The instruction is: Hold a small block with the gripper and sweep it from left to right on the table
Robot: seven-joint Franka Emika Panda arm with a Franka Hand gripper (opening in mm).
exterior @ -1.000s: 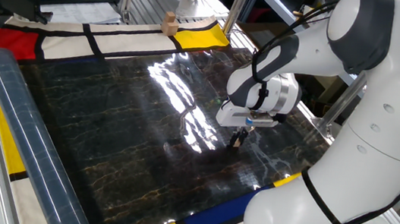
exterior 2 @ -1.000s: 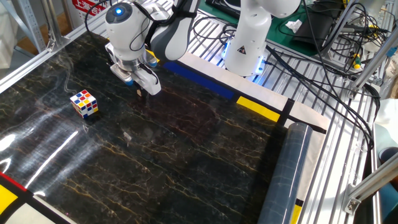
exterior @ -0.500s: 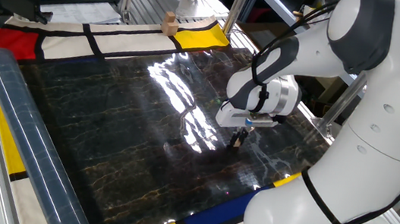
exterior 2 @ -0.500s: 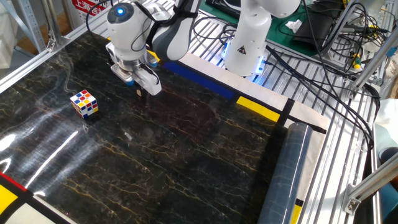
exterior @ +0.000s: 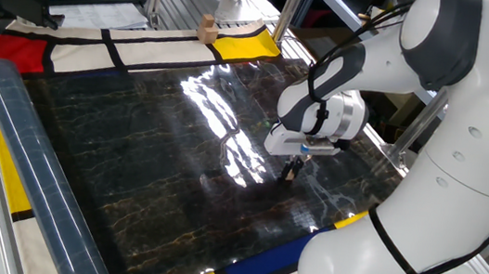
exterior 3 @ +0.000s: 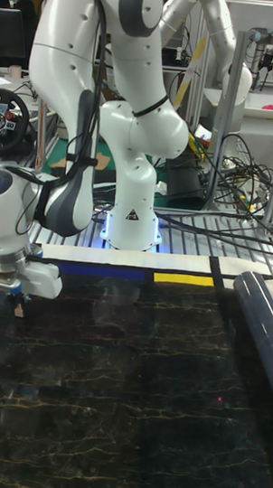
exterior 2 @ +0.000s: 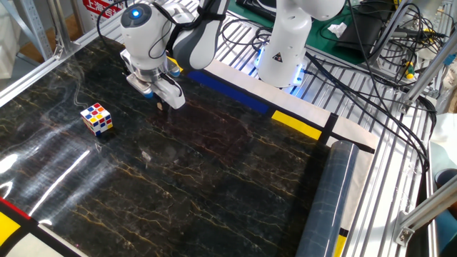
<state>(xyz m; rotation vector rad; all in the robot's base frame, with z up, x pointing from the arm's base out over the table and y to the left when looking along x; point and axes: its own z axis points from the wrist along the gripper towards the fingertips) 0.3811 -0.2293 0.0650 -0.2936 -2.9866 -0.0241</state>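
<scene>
On glossy veined table [exterior 2: 214, 178], tool [exterior 2: 160, 105] pinches tiny tan cube [exterior 3: 19, 310].

The gripper [exterior 2: 160, 104] stands on the table [exterior 2: 214, 178] near its arm-side edge, the puzzle cube [exterior 2: 96, 118] nearby on the table, a wooden block [exterior: 206, 28] beyond the far border

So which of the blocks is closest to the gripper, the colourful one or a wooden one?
The small block, tiny and tan, pinched in the gripper. The multicoloured puzzle cube sits apart.

The gripper [exterior 2: 160, 104] sits in the same place in the other fixed view as half a second ago, still where it was a second ago.
</scene>
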